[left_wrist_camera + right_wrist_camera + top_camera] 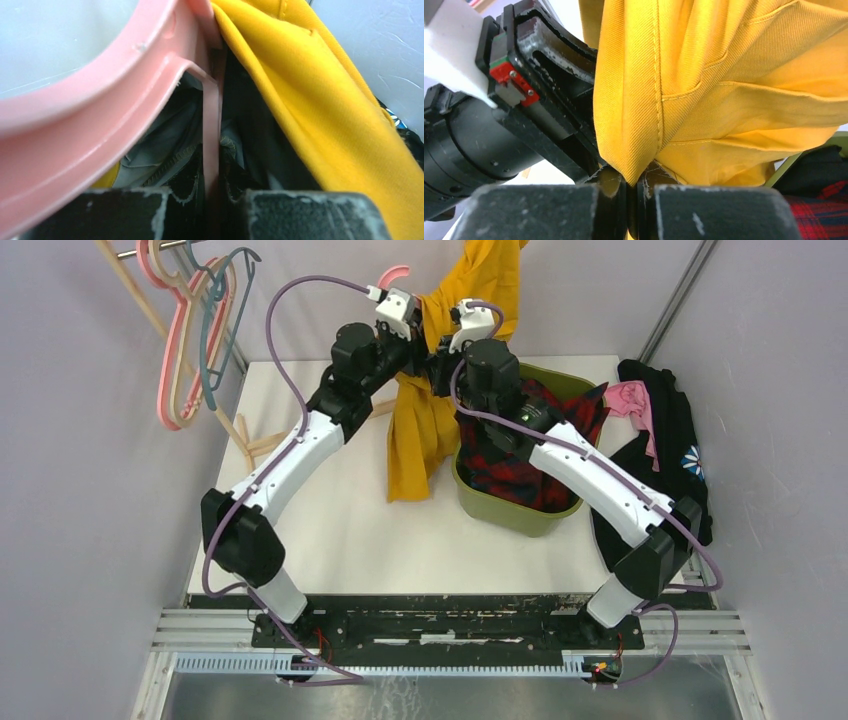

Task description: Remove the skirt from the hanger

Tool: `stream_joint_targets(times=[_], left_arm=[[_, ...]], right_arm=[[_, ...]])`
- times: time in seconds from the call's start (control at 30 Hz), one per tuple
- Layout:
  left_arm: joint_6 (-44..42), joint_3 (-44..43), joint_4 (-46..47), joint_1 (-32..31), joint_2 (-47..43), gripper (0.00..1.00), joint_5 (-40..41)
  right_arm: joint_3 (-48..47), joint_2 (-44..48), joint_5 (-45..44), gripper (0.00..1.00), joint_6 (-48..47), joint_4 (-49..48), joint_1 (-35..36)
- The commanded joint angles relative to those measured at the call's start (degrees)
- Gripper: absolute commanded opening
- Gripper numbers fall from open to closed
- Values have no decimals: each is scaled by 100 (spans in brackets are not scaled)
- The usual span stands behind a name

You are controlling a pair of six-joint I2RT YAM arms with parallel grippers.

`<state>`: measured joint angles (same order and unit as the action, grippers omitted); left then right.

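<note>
**Three Lenses, One Meeting Point**

The top camera looks down from behind the arm bases (290, 605), low in its frame, over the whole table (330, 530). Both wrist cameras press close: the left fills with pink hanger (75, 100), the right with yellow skirt (724, 75), which all three views share.

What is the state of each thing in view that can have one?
pink hanger, held up, clamped by its thin bar.
yellow skirt, hanging, one fold pinched, touching the hanger.
left gripper, shut on pink hanger.
right gripper, shut on yellow skirt.
green basket, upright, filled with clothes.
spare hangers, hanging at far left.
</note>
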<state>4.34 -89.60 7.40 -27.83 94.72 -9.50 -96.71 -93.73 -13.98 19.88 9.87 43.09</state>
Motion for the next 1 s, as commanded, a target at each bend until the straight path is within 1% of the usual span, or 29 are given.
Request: stream_joint_targets(times=[0.0,0.17,0.23,0.33,0.43,0.53,0.63,0.83,0.9,0.97], left_arm=[[-70,-1137,825,215,-701,3,476],[-459,-1189,384,219,-1240,3,639],[-755,-1019,436,219,-1442,3,872],[-1119,-815,421,227,-1469,3,1098],[-1110,-801,211,220,-1434,3,1032],[-1040,-576,211,229,-1521,3,908],[-1071,-411,-1,223,-1583,3,750],[-1215,512,-539,218,-1899,3,730],[-1243,844,-790,217,-2058,3,667],[-1247,1101,-1184,220,-2245,3,438]], right_arm=[[331,272,179,1,-299,433,217],[438,262,202,1,-323,335,206],[419,225,221,1,-303,304,208],[344,179,111,1,-435,307,204],[236,158,-201,1,-813,392,200],[151,110,-676,1,-1251,421,172],[-48,39,-967,1,-1428,408,-10],[-448,-136,-996,1,-1546,372,-298],[-522,-193,-994,1,-1517,379,-354],[-565,-242,-987,1,-1516,393,-370]])
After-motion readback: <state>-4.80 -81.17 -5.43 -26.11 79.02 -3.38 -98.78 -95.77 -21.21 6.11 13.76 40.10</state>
